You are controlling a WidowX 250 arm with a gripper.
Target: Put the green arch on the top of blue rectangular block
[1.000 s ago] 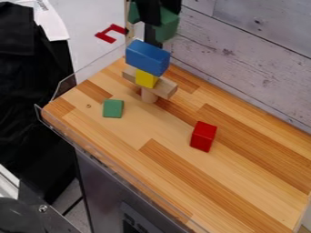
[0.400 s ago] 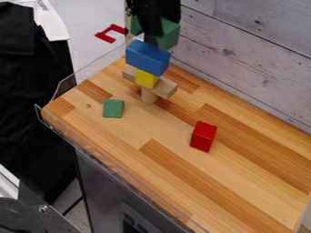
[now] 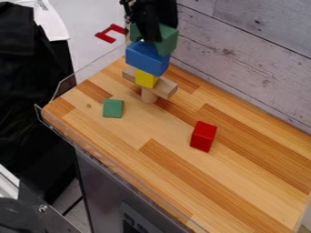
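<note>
At the top of the view my gripper (image 3: pixel 150 37) is shut on the green arch (image 3: pixel 166 41), whose middle is hidden behind the black fingers. The arch is right over the blue rectangular block (image 3: pixel 144 58), its lower edge overlapping the block's top; I cannot tell if they touch. Under the blue block is a yellow block (image 3: pixel 146 78), resting on a long natural wood block (image 3: pixel 164 88) above a wooden cylinder (image 3: pixel 148 96).
A small green block (image 3: pixel 113 108) lies left of the tower, and a red block (image 3: pixel 203 136) stands to its right on the wooden table (image 3: pixel 130 150). Clear plastic edging (image 3: pixel 91 73) borders the left side. A whitewashed plank wall (image 3: pixel 243 54) rises behind.
The gripper has come down with the green arch, from above the blue block to its upper side. The tower and the loose blocks have not moved.
</note>
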